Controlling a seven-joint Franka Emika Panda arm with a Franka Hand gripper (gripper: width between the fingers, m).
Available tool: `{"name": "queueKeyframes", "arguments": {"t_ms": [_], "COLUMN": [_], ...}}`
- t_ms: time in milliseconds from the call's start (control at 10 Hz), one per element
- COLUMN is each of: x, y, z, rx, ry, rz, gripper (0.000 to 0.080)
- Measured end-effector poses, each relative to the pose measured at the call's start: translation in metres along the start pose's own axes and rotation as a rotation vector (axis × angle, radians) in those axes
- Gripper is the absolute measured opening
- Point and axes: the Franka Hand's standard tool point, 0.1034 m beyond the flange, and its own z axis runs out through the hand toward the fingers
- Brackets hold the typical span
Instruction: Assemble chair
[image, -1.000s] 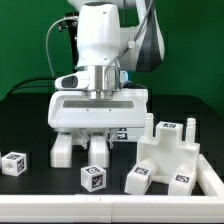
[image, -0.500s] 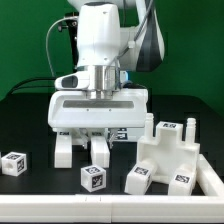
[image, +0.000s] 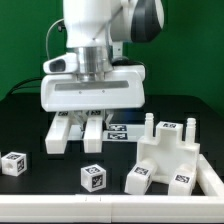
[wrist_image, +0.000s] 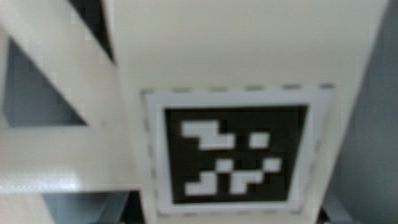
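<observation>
Hand shifted toward exterior view's left — slightly higher.

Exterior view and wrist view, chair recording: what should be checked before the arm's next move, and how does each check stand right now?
1. Grip of the hand: ok; its jaws are closed on the tagged part.
2. Tag on the tagged part under the wrist camera: ok; it is large in view, though slightly blurred.
3. The left cube, middle cube and right cube apart from the hand: ok.
4. The pegged piece apart from the hand: ok; it is on the exterior view's right.
5. The marker board fully visible: not ok; the hand hides part of it.
</observation>
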Motion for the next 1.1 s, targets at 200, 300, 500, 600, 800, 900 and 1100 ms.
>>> {"name": "queueKeyframes", "arguments": {"t_ms": [200, 300, 500, 600, 800, 900, 1100], "x": [-0.008, -0.009, 0.006, 0.015, 0.028, 0.023, 0.007], "y": [-0.011, -0.013, -0.012, -0.015, -0.025, -0.032, -0.033], "z": [0.004, 0.004, -0.015, -0.028, -0.041, -0.026, -0.028], "rx": [0.044, 0.063, 0.077, 0.078, 0.050, 0.061, 0.078], "ry": [-0.140, -0.217, -0.450, -0.530, -0.734, -0.752, -0.936], "rz": [-0.006, -0.011, -0.022, -0.021, 0.016, 0.052, 0.043], "gripper": [0.0284, 0.0284, 0.0284, 0.0284, 0.0284, 0.0284, 0.0284]}}
